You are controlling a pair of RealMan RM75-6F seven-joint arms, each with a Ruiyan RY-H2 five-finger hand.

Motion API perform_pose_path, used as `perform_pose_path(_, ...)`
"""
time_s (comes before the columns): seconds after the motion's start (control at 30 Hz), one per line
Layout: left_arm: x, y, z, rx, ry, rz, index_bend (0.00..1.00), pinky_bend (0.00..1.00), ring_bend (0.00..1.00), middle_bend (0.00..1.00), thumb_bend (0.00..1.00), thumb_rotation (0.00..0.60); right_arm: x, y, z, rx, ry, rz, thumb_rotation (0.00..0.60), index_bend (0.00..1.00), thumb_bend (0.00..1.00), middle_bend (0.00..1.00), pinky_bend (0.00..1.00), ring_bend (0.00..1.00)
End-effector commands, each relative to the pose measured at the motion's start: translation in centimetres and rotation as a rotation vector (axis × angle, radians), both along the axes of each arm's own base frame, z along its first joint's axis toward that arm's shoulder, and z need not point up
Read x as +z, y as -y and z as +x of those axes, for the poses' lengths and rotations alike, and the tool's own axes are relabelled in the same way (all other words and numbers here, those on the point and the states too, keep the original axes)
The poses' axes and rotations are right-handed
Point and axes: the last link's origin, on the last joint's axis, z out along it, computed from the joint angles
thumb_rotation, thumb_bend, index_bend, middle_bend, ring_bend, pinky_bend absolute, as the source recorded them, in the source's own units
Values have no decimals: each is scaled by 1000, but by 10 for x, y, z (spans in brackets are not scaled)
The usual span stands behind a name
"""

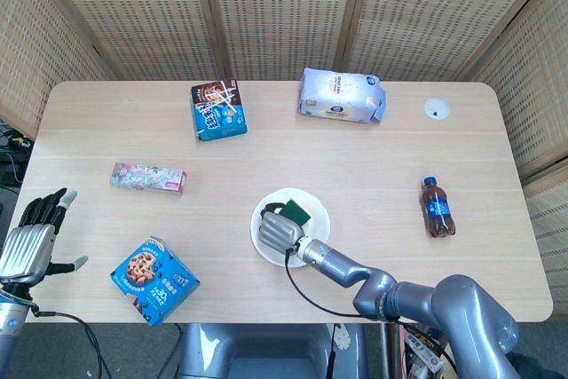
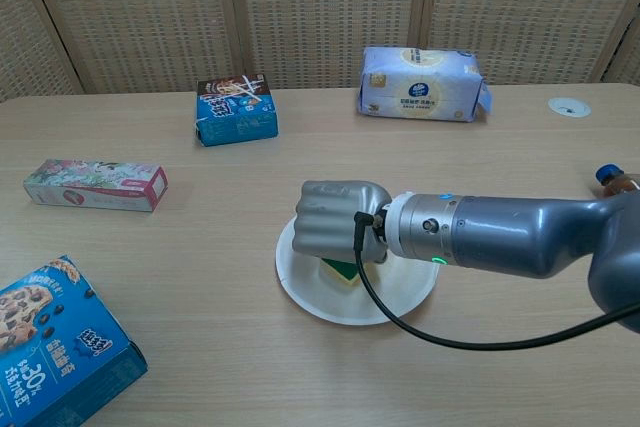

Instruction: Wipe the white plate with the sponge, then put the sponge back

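The white plate (image 1: 315, 208) (image 2: 395, 297) lies near the table's front middle. My right hand (image 1: 277, 233) (image 2: 335, 222) sits over the plate's left half, gripping the green and yellow sponge (image 1: 294, 212) (image 2: 340, 272) and pressing it onto the plate. Most of the sponge is hidden under the hand in the chest view. At the table's left front edge my left hand (image 1: 35, 237) hovers with fingers spread, holding nothing; only the head view shows it.
A blue cookie box (image 1: 155, 279) (image 2: 50, 352) lies front left, a pink box (image 1: 148, 177) (image 2: 95, 185) left of centre. A blue snack box (image 1: 218, 109) (image 2: 236, 109) and a tissue pack (image 1: 342, 95) (image 2: 423, 70) lie at the back. A cola bottle (image 1: 437, 207) (image 2: 618, 180) lies at right.
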Motion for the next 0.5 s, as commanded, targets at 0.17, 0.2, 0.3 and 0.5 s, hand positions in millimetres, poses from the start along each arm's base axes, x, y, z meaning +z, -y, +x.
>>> perform_pose_path(0.17,0,0,0,-2,2,-7,0,0,0,0,0,600,-4,-1,-9,-4,-38,-11,600,559,434,461,458,349)
perform_pose_path(0.2,0,0,0,-2,2,-8,0,0,0,0,0,600,-4,-2,-9,-2,-39,-12,600,559,434,462,458,349)
perform_pose_path(0.3,-1,0,0,-3,3,-11,0,0,0,0,0,600,-4,-2,-8,-4,-33,-13,600,559,434,462,458,350)
perform_pose_path(0.5,0,1,0,-3,4,-14,0,0,0,0,0,600,10,0,4,17,19,-33,600,560,434,462,458,350)
